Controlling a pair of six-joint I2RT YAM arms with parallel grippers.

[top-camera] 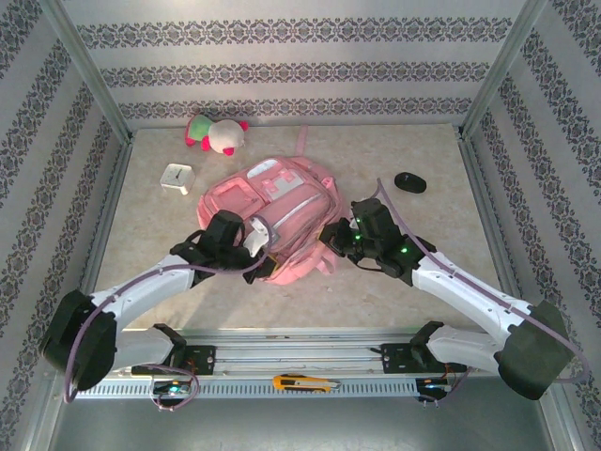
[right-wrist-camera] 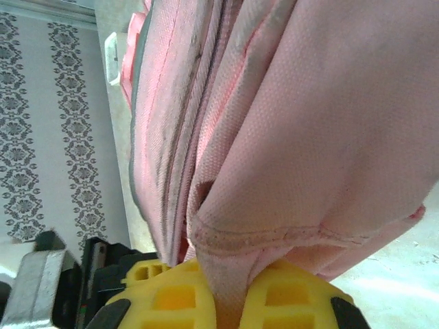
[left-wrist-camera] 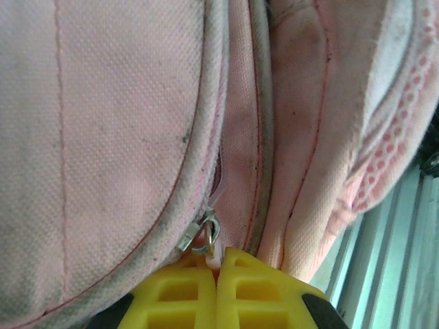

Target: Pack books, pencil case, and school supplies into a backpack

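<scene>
The pink backpack [top-camera: 272, 197] lies flat in the middle of the table, and pink fabric [left-wrist-camera: 123, 123] is close up in both wrist views. My left gripper [top-camera: 255, 246] is at its near left edge. Its yellow fingers [left-wrist-camera: 178, 298] are shut on the white zipper pull [left-wrist-camera: 212, 255] below a metal slider. My right gripper [top-camera: 331, 241] is at the near right edge, shut on a fold of the backpack's fabric [right-wrist-camera: 236, 274]. Of the school supplies, a small yellow-and-black piece [top-camera: 302, 382] lies on the rail between the arm bases. The books and the pencil case are out of view.
A pink-and-white plush toy [top-camera: 216, 133] lies at the back left, with a white clock cube [top-camera: 177, 178] in front of it. A black oval lump [top-camera: 409, 182] sits to the right of the backpack. Metal frame posts and patterned walls close in the table.
</scene>
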